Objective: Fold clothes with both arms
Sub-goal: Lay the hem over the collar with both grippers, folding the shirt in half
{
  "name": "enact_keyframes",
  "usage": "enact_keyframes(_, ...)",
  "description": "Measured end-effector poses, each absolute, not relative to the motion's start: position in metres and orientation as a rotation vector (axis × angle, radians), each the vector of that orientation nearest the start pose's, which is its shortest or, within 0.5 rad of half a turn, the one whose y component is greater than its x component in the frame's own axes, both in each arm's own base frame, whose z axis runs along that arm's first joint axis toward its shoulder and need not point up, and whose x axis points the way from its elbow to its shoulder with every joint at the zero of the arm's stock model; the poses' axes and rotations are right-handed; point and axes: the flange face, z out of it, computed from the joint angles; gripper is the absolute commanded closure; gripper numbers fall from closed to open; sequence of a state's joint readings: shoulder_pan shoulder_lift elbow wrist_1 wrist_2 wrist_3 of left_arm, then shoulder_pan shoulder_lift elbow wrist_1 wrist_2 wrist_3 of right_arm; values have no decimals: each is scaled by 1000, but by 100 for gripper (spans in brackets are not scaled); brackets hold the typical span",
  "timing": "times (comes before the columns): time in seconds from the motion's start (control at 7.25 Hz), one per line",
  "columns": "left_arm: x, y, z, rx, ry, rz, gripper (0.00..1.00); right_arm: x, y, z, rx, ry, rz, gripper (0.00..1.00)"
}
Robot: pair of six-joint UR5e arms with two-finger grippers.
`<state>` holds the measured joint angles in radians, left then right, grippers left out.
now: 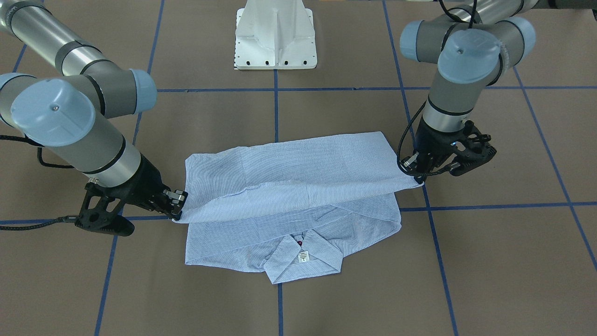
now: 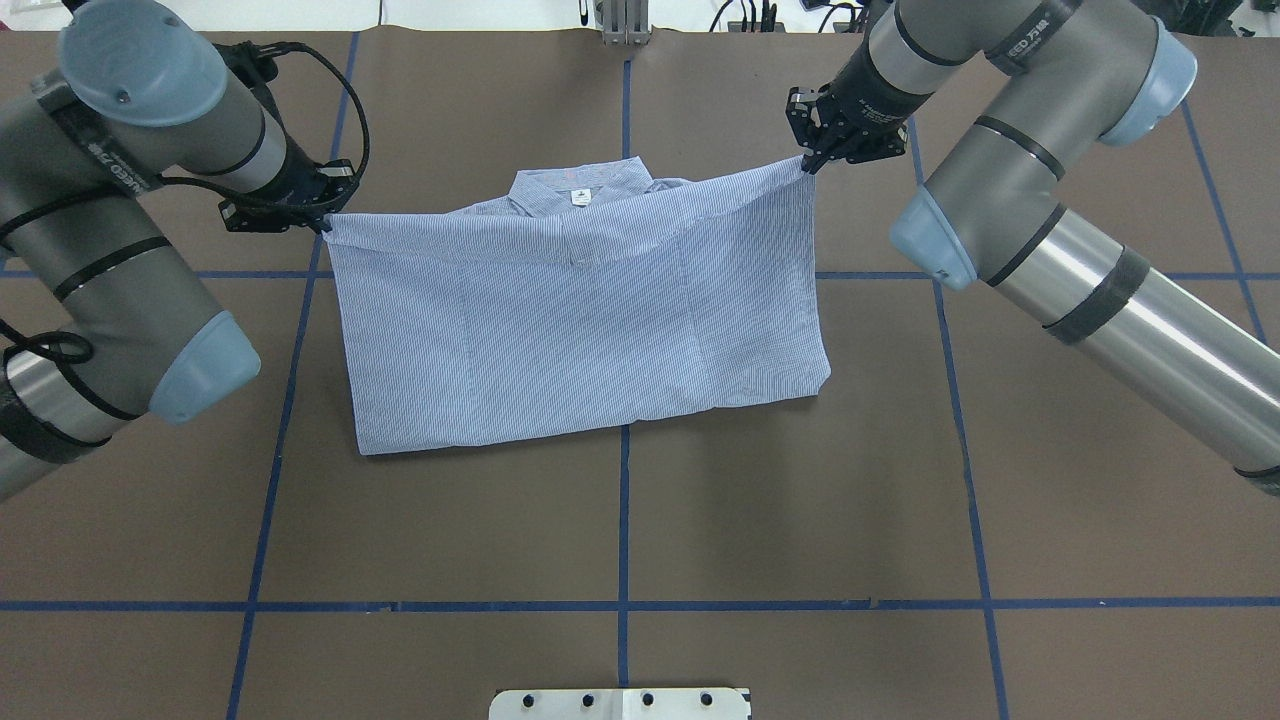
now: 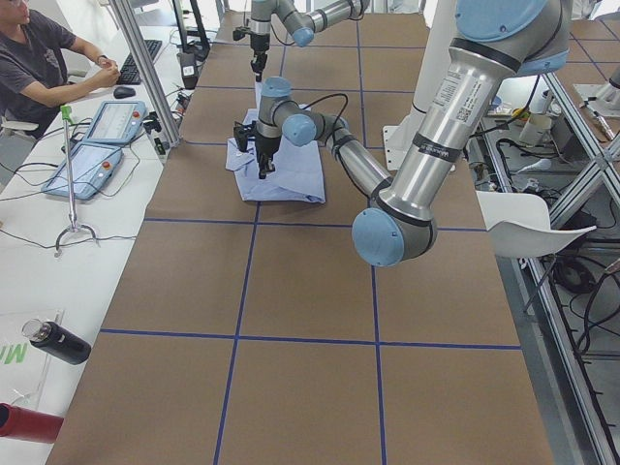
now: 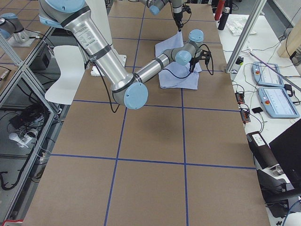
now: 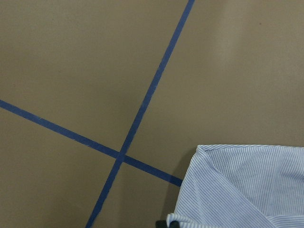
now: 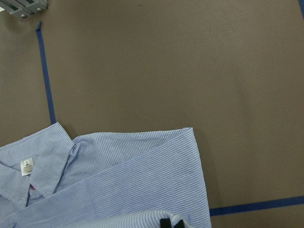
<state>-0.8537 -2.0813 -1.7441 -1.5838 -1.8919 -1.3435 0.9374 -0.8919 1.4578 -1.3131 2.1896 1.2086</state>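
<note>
The shirt (image 2: 580, 320) lies on the brown table (image 2: 800, 500), its lower half doubled over toward the collar (image 1: 322, 259). The left gripper (image 2: 325, 222) and the right gripper (image 2: 808, 165) are each clamped on a corner of the raised edge, either side of the collar (wrist views show only fingertip slivers). The sleeves cannot be made out.

shirt (image 1: 289, 168) sleeves hidden under folded-over layer; neck label (image 1: 303, 255) print too small to read. left end effector (image 2: 325, 222), right end effector (image 2: 808, 165): wrist views cut both at bottom edge, only dark tips show. white base (image 1: 275, 37) cut by frame edge. side views: grips too small to judge
</note>
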Motion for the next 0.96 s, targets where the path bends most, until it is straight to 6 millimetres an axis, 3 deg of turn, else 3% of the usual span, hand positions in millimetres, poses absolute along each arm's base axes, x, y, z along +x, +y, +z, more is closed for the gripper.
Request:
enact_keyframes(0.41, 365, -574, 307, 102, 777, -485, 100, -374, -631, 274, 5, -973, 276, 100)
enact_keyframes(0.96, 372, -579, 315, 98, 776, -486, 100, -389, -639, 293, -7, -966, 270, 100)
